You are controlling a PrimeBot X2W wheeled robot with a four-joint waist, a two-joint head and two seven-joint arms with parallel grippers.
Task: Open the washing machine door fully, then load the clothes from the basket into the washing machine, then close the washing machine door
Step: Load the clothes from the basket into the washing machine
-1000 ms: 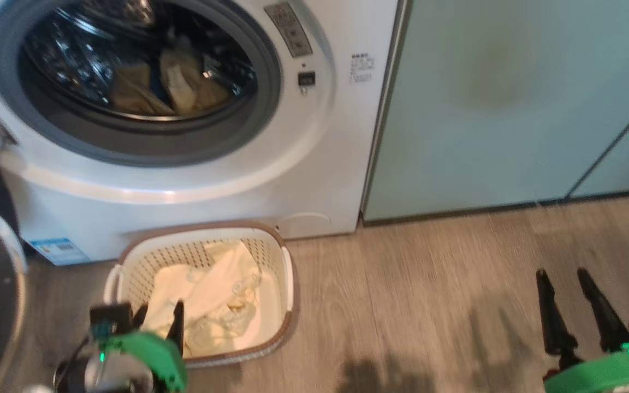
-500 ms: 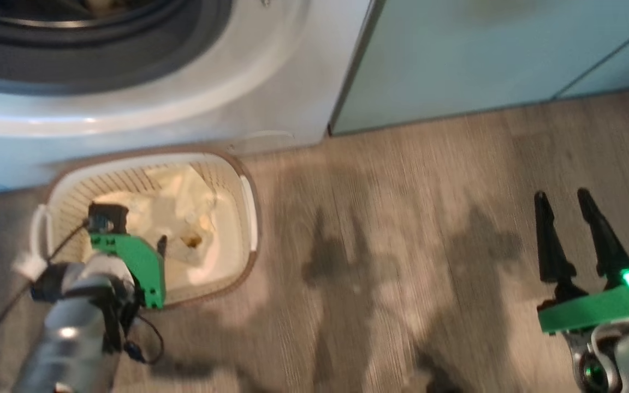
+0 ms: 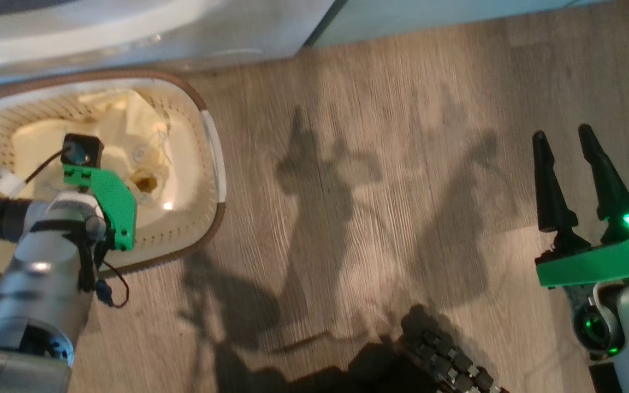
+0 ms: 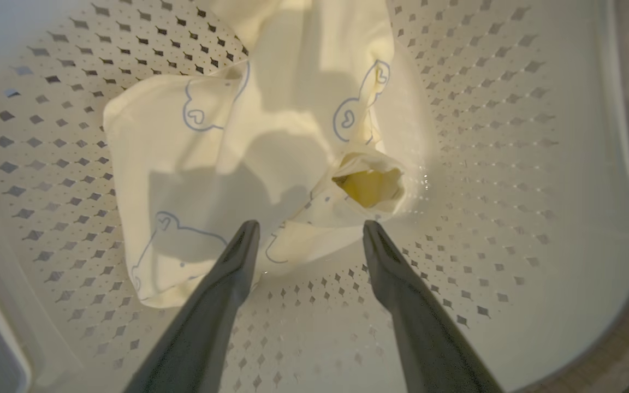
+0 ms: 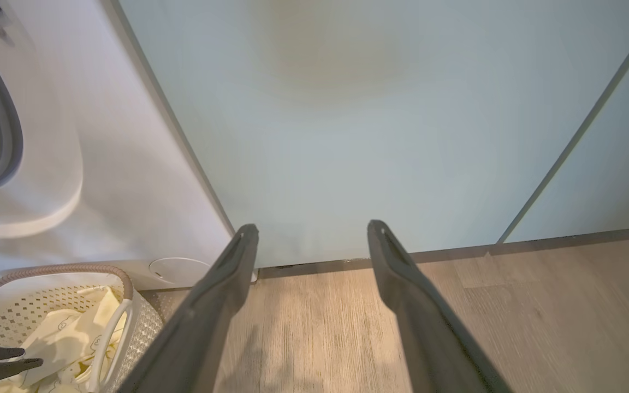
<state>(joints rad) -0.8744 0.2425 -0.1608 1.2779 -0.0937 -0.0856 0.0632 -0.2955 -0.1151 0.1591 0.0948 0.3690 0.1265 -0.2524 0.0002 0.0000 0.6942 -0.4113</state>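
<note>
left hand (image 4: 310,225), jaws apart | just above clothes (image 4: 211,164), contact unclear | inside basket (image 4: 484,136)

I count one basket (image 3: 186,234). In it lie pale yellow clothes (image 4: 221,158), bunched together, and I can't tell whether that is one piece or more. From my head view I make out one white side handle (image 3: 215,147) on the basket and one washing machine (image 3: 129,38). I have two grippers, the left gripper (image 4: 309,229) and the right gripper (image 5: 312,229), each with two dark fingers (image 4: 211,305), four fingers in all. My right wrist view gives me two pale green cabinet doors (image 5: 347,136).
</note>
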